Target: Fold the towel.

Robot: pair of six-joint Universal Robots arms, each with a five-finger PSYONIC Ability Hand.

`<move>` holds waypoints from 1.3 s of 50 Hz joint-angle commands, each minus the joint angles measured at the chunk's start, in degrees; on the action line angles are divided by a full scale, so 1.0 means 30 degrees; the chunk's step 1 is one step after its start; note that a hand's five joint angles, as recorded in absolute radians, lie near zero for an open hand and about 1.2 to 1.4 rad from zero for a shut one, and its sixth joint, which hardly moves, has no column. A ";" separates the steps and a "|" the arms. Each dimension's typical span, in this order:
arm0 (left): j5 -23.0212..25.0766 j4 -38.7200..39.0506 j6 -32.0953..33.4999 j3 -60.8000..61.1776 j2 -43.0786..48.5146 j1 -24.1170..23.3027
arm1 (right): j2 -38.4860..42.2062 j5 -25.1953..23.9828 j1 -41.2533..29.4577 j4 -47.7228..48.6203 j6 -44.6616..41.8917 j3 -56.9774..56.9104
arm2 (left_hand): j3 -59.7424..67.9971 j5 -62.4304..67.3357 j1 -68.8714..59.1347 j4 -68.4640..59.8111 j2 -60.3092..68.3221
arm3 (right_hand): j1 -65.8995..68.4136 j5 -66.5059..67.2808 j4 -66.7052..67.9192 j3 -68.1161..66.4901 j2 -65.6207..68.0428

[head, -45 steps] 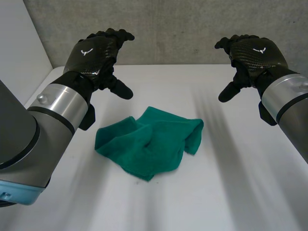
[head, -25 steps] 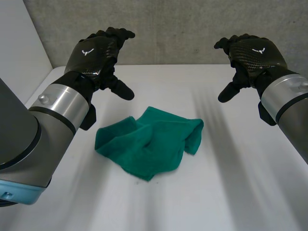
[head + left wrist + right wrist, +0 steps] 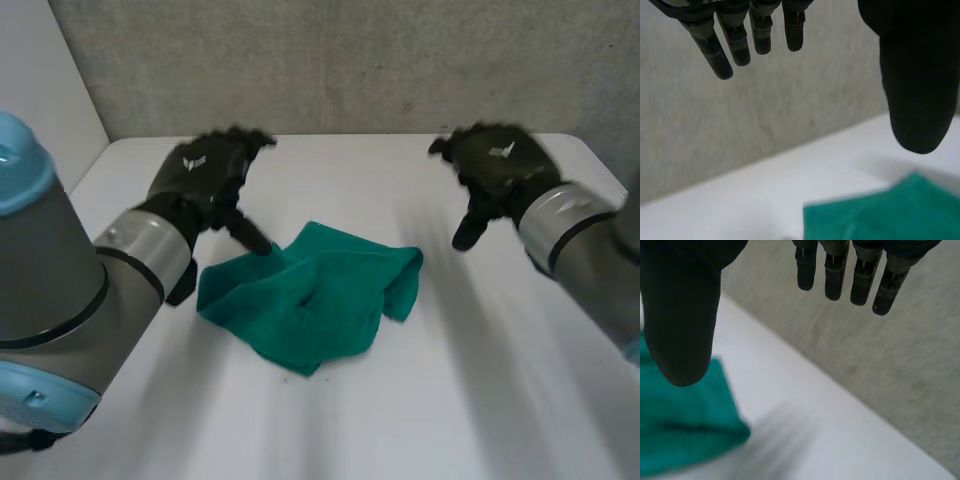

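Towel: a green towel [image 3: 310, 295] lies crumpled in a loose heap with overlapping folds. It sits on the white worktop [image 3: 450, 400], between the two hands and nearer the robot than either.

Left hand: the left hand [image 3: 200, 175] hangs over the towel's far left corner. In the left wrist view its fingers [image 3: 720, 50] are straight and slightly spread, and the thumb [image 3: 920, 100] stands wide of them with nothing between.

Left thumb and cloth: the thumb tip points down at the towel's edge. I cannot tell whether it touches.

Right hand: the right hand [image 3: 495, 165] hangs over bare worktop beyond the towel's far right corner, apart from the cloth. In the right wrist view its fingers [image 3: 832, 270] are relaxed and side by side with small gaps. The thumb [image 3: 682, 315] is held well away from them, and the hand holds nothing.

Right wrist view: a corner of the towel lies on the worktop below the thumb.

Arms: both grey arms reach in from the near side, the left one showing light-blue caps.

Backdrop: a grey wall [image 3: 350, 60] rises behind the worktop.
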State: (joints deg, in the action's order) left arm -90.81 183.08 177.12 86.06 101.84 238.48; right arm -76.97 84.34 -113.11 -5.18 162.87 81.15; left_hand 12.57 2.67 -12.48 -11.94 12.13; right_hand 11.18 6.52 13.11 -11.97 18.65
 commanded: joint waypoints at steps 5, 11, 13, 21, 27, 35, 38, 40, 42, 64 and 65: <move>0.0182 -0.0557 0.1634 0.2397 0.3374 0.2361 | 0.6316 -0.1306 -0.0646 0.1139 -0.1878 -0.2000 | 0.0674 0.0638 -0.0703 -0.0883 0.0821 | -0.0395 -0.2173 -0.1037 0.0657 -0.2882; 0.0152 -0.0557 0.1693 0.2456 0.4284 0.2302 | 0.8922 -0.1835 -0.0793 0.1786 -0.1761 -0.3697 | 0.3362 0.3326 -0.3391 -0.3571 0.3508 | 0.3438 0.1659 0.2795 -0.3175 0.0950; 0.0153 -0.0557 0.1693 0.2485 0.4402 0.2302 | 0.9365 -0.1834 -0.0852 0.1786 -0.1761 -0.3935 | 0.4092 0.4056 -0.4121 -0.4301 0.4239 | 0.3558 0.1780 0.2916 -0.3296 0.1071; 0.0123 -0.0498 0.1810 0.2163 0.4666 0.2302 | 0.9953 -0.1834 -0.0823 0.1786 -0.1761 -0.4170 | 1.2601 1.2565 -1.2630 -1.2810 1.2748 | 0.8810 0.7031 0.8167 -0.8547 0.6322; 0.0153 -0.0469 0.1840 0.1667 0.4694 0.2244 | 0.9895 -0.1805 -0.0764 0.1349 -0.1819 -0.3966 | 2.2234 2.2198 -2.2263 -2.2443 2.2381 | 2.2939 2.1160 2.2296 -2.2676 2.0452; 0.0211 -0.0527 0.2336 0.0526 0.4813 0.2273 | 0.4991 -0.3087 -0.0239 -0.4638 -0.2984 -0.2156 | 2.2478 2.2442 -2.2507 -2.2687 2.2624 | 2.2939 2.1160 2.2296 -2.2676 2.0452; 0.0211 -0.0498 0.2484 0.0201 0.4637 0.2273 | 0.3599 -0.3737 0.0084 -0.6995 -0.4509 -0.1215 | 2.2478 2.2442 -2.2507 -2.2687 2.2624 | 2.2939 2.1160 2.2296 -2.2676 2.0452; 0.0241 -0.0528 0.2513 -0.0121 0.4578 0.2273 | 0.2515 -0.4148 0.0523 -0.9952 -0.6675 0.0278 | 2.2478 2.2442 -2.2507 -2.2687 2.2624 | 2.2939 2.1160 2.2296 -2.2676 2.0452; 0.0270 -0.0528 0.2513 -0.0239 0.4520 0.2244 | 0.1522 -0.4121 0.0758 -1.2902 -0.9418 0.1942 | 2.2478 2.2442 -2.2507 -2.2687 2.2624 | 2.2939 2.1160 2.2296 -2.2676 2.0452; 0.0270 -0.0733 0.2543 -0.0269 0.1244 0.0224 | 0.4053 -0.4644 0.0789 -0.7794 -0.1741 -0.4247 | 2.2478 2.2442 -2.2507 -2.2687 2.2624 | -0.0395 -0.2173 -0.1037 0.0657 -0.2882; 0.0270 -0.0733 0.2543 -0.0269 0.0948 0.0135 | 0.4441 -0.4705 0.0789 -0.7794 -0.1500 -0.4577 | 2.2478 2.2442 -2.2507 -2.2687 2.2624 | -0.0395 -0.2173 -0.1037 0.0657 -0.2882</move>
State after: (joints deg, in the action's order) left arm -90.00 181.02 184.67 85.28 110.70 240.50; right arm -71.82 71.18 -110.64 -28.22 151.62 74.71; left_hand 68.01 55.58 -64.93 -68.17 68.35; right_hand 11.27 4.00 13.06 -11.76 12.38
